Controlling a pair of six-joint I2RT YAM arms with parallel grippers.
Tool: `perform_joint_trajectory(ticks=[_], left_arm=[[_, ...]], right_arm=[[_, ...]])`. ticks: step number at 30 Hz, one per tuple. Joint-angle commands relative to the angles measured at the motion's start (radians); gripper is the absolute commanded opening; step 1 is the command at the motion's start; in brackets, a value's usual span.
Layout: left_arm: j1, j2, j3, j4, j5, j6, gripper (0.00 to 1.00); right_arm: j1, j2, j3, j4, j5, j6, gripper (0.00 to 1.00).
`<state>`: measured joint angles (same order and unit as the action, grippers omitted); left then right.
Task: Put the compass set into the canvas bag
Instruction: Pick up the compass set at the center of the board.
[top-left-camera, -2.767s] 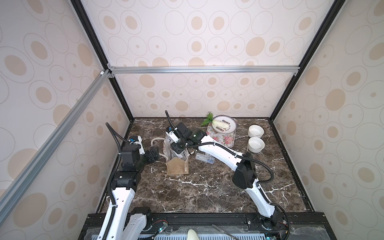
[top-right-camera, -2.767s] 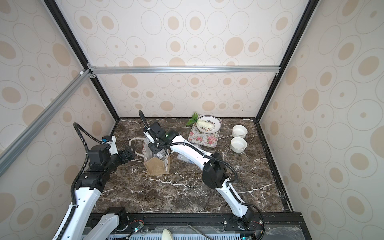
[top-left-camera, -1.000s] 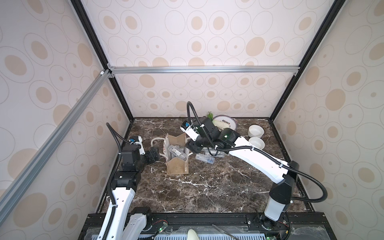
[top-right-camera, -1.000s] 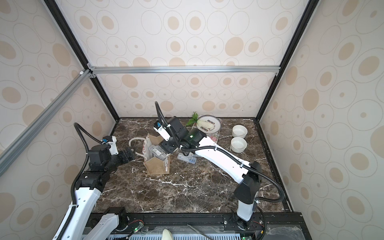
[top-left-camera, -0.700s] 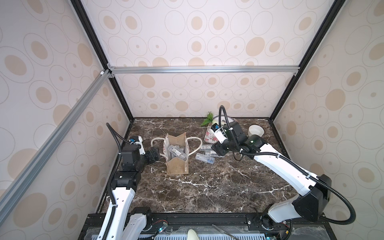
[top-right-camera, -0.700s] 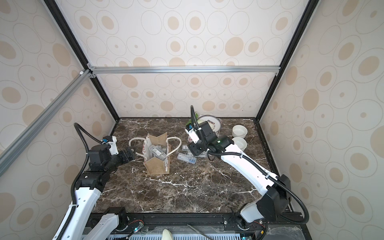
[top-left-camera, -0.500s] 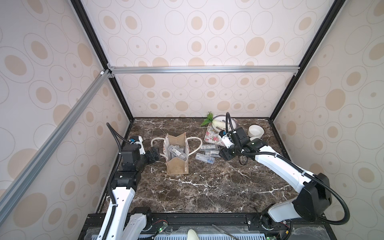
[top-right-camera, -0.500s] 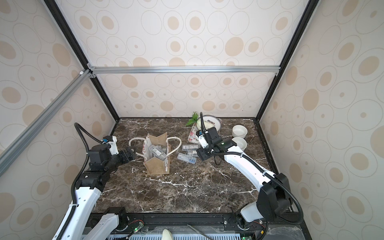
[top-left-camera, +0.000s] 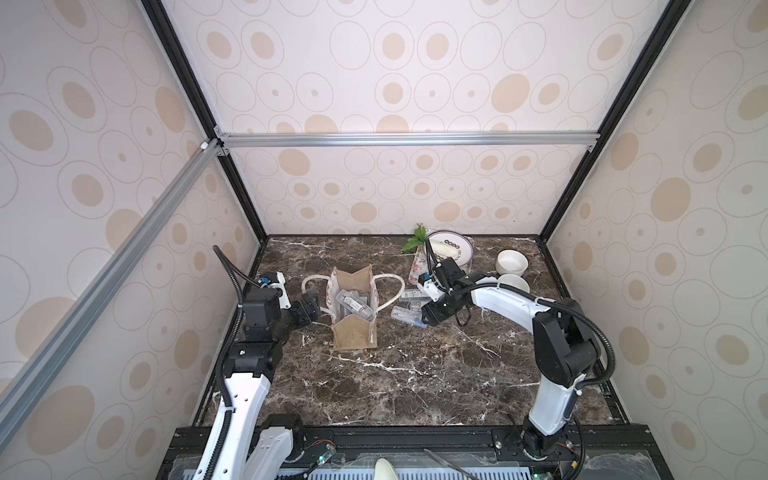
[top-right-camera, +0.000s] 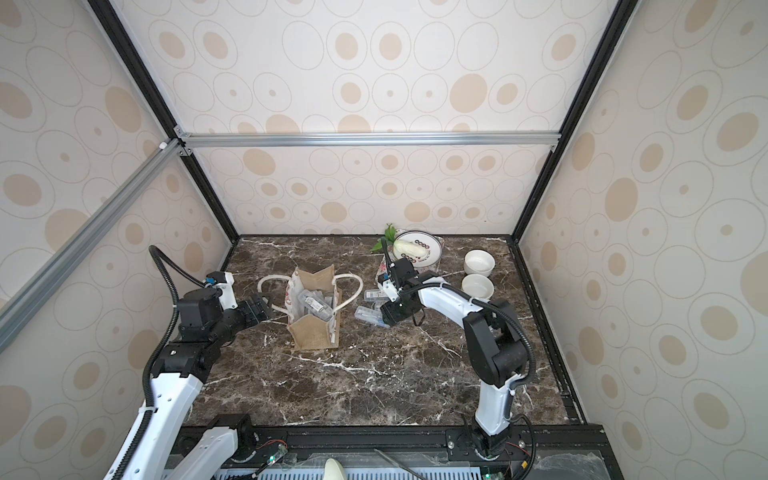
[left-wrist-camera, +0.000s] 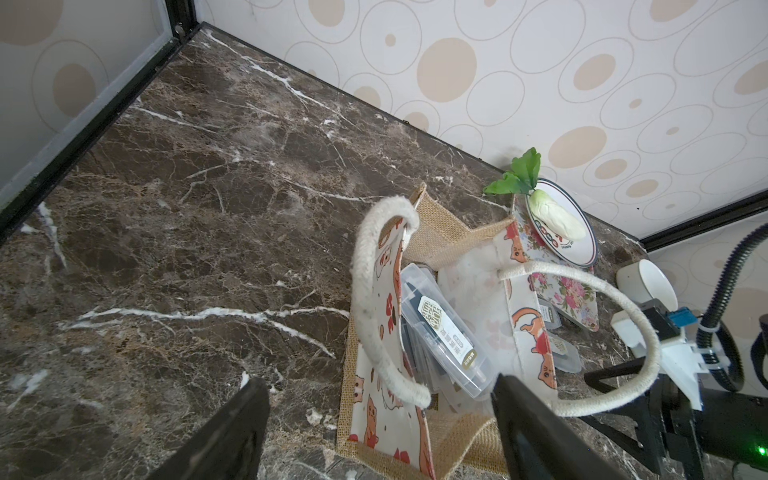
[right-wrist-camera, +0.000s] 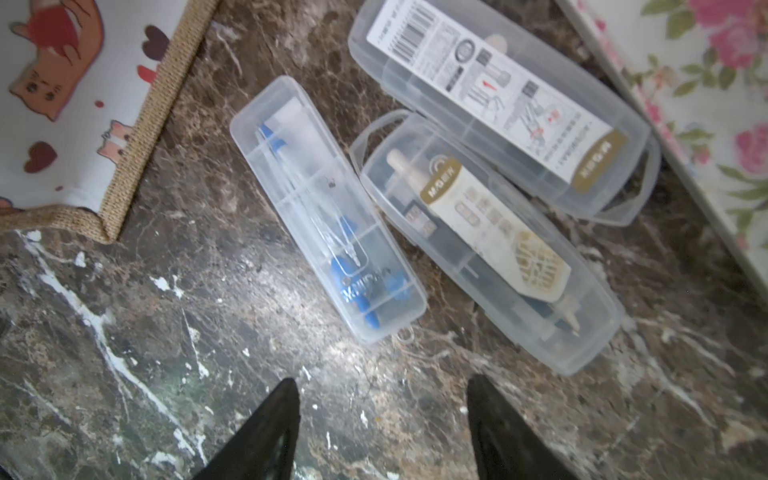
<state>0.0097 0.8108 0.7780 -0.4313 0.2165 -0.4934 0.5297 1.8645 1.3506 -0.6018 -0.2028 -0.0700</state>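
Observation:
The canvas bag (top-left-camera: 354, 336) (top-right-camera: 314, 332) stands open at mid-left, its rope handles splayed to both sides. A clear compass set case (top-left-camera: 352, 302) (left-wrist-camera: 444, 328) lies slanted inside it. Three more clear cases lie on the marble to its right: a blue compass one (right-wrist-camera: 328, 208), a beige-labelled one (right-wrist-camera: 486, 241) and a barcode-labelled one (right-wrist-camera: 498, 108). My right gripper (top-left-camera: 429, 319) (right-wrist-camera: 382, 395) hovers low beside these cases, open and empty. By the bag's left panel my left gripper (top-left-camera: 311, 311) (left-wrist-camera: 380, 386) stands wide open, holding nothing, with a rope handle (left-wrist-camera: 374, 299) just ahead of it.
A floral mat (top-left-camera: 417, 270) (right-wrist-camera: 706, 104) lies right behind the loose cases, carrying a plate (top-left-camera: 464, 254) with a toy vegetable. Two white bowls (top-left-camera: 512, 262) (top-left-camera: 514, 283) sit at the back right. Enclosure walls close in on the left, back and right.
The right arm left the bag's mouth, swung right, then dropped low beside the loose cases. A case stayed in the bag. The left arm has not moved.

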Motion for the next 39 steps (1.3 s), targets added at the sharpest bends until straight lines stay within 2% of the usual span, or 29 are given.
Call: perform_joint_trajectory(ticks=[1, 22, 31, 39], left_arm=[[-0.005, 0.009, 0.037, 0.008, -0.003, -0.013, 0.86], [-0.005, 0.016, 0.032, 0.009, -0.015, -0.002, 0.86], [-0.006, 0.017, 0.02, 0.018, -0.01, -0.007, 0.86], [-0.005, 0.009, 0.016, 0.016, -0.011, -0.007, 0.86]], right_arm=[[0.025, 0.045, 0.053, -0.012, -0.039, -0.044, 0.67], [0.077, 0.254, 0.258, -0.088, -0.057, -0.085, 0.64], [0.121, 0.228, 0.203, -0.067, 0.009, -0.055, 0.64], [0.124, 0.282, 0.257, -0.073, 0.107, 0.014, 0.64]])
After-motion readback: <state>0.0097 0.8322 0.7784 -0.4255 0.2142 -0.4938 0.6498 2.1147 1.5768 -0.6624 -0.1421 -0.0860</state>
